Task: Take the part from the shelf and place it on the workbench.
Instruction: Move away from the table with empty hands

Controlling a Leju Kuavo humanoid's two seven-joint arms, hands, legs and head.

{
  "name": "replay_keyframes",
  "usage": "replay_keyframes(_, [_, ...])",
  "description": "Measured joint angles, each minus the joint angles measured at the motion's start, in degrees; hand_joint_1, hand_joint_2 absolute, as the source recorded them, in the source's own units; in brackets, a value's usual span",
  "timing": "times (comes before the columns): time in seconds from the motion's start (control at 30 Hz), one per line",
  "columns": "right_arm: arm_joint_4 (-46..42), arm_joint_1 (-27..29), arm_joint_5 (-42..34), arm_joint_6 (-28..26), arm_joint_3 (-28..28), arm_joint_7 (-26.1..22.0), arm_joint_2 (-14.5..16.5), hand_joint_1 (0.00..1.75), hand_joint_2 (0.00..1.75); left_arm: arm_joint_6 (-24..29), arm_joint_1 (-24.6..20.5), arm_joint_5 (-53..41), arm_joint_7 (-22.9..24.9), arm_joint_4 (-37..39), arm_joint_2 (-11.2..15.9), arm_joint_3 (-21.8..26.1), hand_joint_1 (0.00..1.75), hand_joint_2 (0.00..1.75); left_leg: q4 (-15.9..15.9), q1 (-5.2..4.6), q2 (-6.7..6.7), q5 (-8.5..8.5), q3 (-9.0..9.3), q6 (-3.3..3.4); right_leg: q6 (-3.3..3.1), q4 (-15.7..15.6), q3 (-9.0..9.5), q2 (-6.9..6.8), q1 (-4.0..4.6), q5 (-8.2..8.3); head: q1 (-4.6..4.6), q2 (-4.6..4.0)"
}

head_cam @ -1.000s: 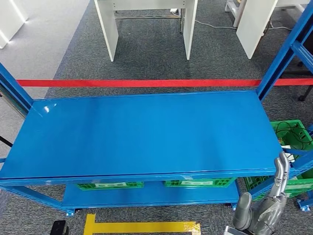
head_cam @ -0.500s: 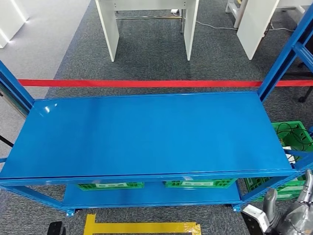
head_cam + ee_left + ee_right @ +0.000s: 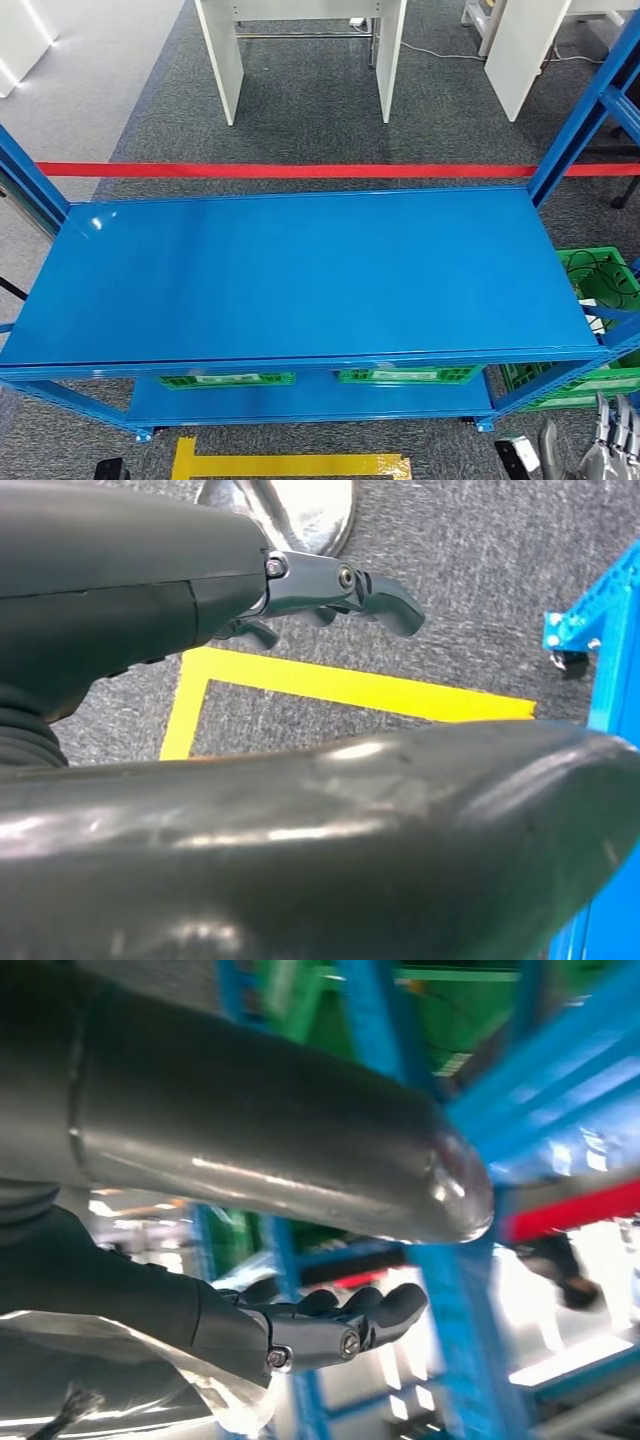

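Dropping since a second ago, right hand sits at five o'clock off the shelf, cut by the frame edge, fingers apart and empty; left hand likewise empty over carpet; the part is unseen.

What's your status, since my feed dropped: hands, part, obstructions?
Left robot hand open above floor. Right robot hand open, low beside blue shelf. Part not yet picked. Green crates on lower shelf level.
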Motion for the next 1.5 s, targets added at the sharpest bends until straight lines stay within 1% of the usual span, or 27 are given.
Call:
replay_keyframes(0.13, [2.7,-0.8,0.4,0.0,-2.7,0.0,0.0,0.0,0.0,0.0,0.0,-0.1,0.0,0.0,0.0,0.6,0.0,0.0,0.0,0.0,0.01,0.0,0.02,0.0,0.0,0.0,0.15,0.06,0.0,0.01,-0.01,0.0])
replay_keyframes(0.4, [5.1,-1.6,1.0,0.0,-4.7,0.2,0.1,0.0,0.0,0.0,0.0,0.0,0.0,0.0,0.0,1.1,0.0,0.0,0.0,-0.01,0.01,0.0,0.03,0.0,0.0,0.0,-0.02,0.05,0.0,0.0,-0.01,0.0])
replay_keyframes(0.47, [6.3,-2.2,3.6,0.0,-6.0,1.0,0.1,0.0,0.0,0.0,0.0,0.3,0.0,0.0,0.0,1.1,0.0,0.0,0.0,-0.01,0.01,-0.01,0.04,0.0,0.0,0.0,-0.17,0.07,0.0,0.0,0.0,0.0])
replay_keyframes(0.57, [10.3,-3.8,10.9,0.0,-11.0,3.4,0.1,0.0,0.0,0.3,0.0,0.7,0.2,0.0,0.0,1.1,0.0,0.0,0.0,-0.02,0.01,-0.04,0.07,-0.01,0.04,0.0,-0.24,0.01,-0.01,-0.03,0.0,0.0])
replay_keyframes(0.67, [14.2,-4.3,15.4,0.0,-15.0,7.5,0.3,0.0,0.0,0.7,0.1,0.7,0.6,0.0,0.0,1.1,0.0,0.0,0.0,-0.03,0.0,-0.04,0.02,-0.01,0.05,0.0,0.03,0.0,-0.02,-0.03,-0.01,0.0])
replay_keyframes(0.77, [18.2,-4.6,17.8,0.0,-16.1,13.7,0.4,0.0,0.0,0.7,0.0,0.7,1.1,0.0,0.0,1.1,0.0,0.0,0.0,-0.02,0.01,-0.01,-0.01,0.0,0.05,0.0,0.29,0.09,-0.02,0.0,-0.01,0.0])
replay_keyframes(0.83, [21.6,-5.2,18.5,0.0,-16.7,18.4,0.4,0.0,0.0,0.7,-0.1,0.5,1.1,0.0,-0.1,1.1,0.0,0.0,0.0,-0.02,0.02,-0.02,0.04,-0.01,0.05,0.0,0.11,0.1,-0.01,-0.02,-0.01,0.0])
replay_keyframes(0.9, [28.2,-6.9,17.8,0.7,-18.4,25.0,-0.4,0.0,0.0,0.3,-0.1,-0.3,1.2,0.0,-0.1,1.0,0.0,0.0,0.0,-0.01,0.02,-0.08,0.1,-0.01,0.04,0.0,-0.13,0.09,0.0,-0.05,0.01,0.0])
replay_keyframes(0.97, [36.6,-9.0,15.5,3.7,-21.1,30.9,-2.3,0.0,0.0,-0.1,-0.2,-1.6,1.5,0.0,-0.2,0.7,0.0,0.0,0.0,-0.03,0.02,-0.13,0.14,0.0,0.05,0.0,-0.18,0.06,-0.01,-0.08,-0.01,0.0])
replay_keyframes(1.03, [43.2,-10.3,13.8,9.7,-23.7,34.6,-4.4,0.0,0.0,-0.5,-0.2,-2.7,1.9,0.0,-0.3,0.1,0.0,0.0,0.0,-0.05,0.02,-0.12,0.14,0.01,0.06,0.0,-0.08,0.06,-0.03,-0.08,-0.02,0.0])
replay_keyframes(1.13, [49.2,-11.7,12.1,18.1,-26.3,36.8,-7.2,0.0,0.0,-0.9,-0.4,-4.6,2.9,0.0,-0.6,-1.1,0.0,0.0,0.0,-0.09,0.03,-0.09,0.13,0.03,0.07,0.0,0.12,0.11,-0.08,-0.05,-0.01,0.0])
replay_keyframes(1.2, [51.5,-12.5,10.9,20.7,-27.6,36.7,-8.6,0.0,0.0,-0.9,-0.7,-5.5,3.6,0.0,-0.8,-1.9,0.0,0.0,0.0,-0.13,0.03,-0.08,0.14,0.04,0.08,0.0,0.13,0.1,-0.13,-0.04,0.01,0.0])
replay_keyframes(1.37, [54.7,-14.1,10.0,21.7,-29.6,37.2,-11.0,0.0,0.0,-0.1,-1.3,-6.6,4.7,0.0,-1.5,-3.7,0.0,0.0,0.0,-0.21,0.03,-0.09,0.15,0.05,0.09,0.0,0.09,0.1,-0.2,-0.05,0.01,0.0])
replay_keyframes(1.5, [56.0,-14.6,9.8,21.6,-30.3,38.6,-11.8,0.0,0.0,0.1,-1.5,-6.8,5.2,0.0,-1.8,-4.5,0.0,0.0,0.1,-0.21,0.03,-0.09,0.14,0.05,0.09,0.0,0.11,0.1,-0.21,-0.05,0.0,0.0])
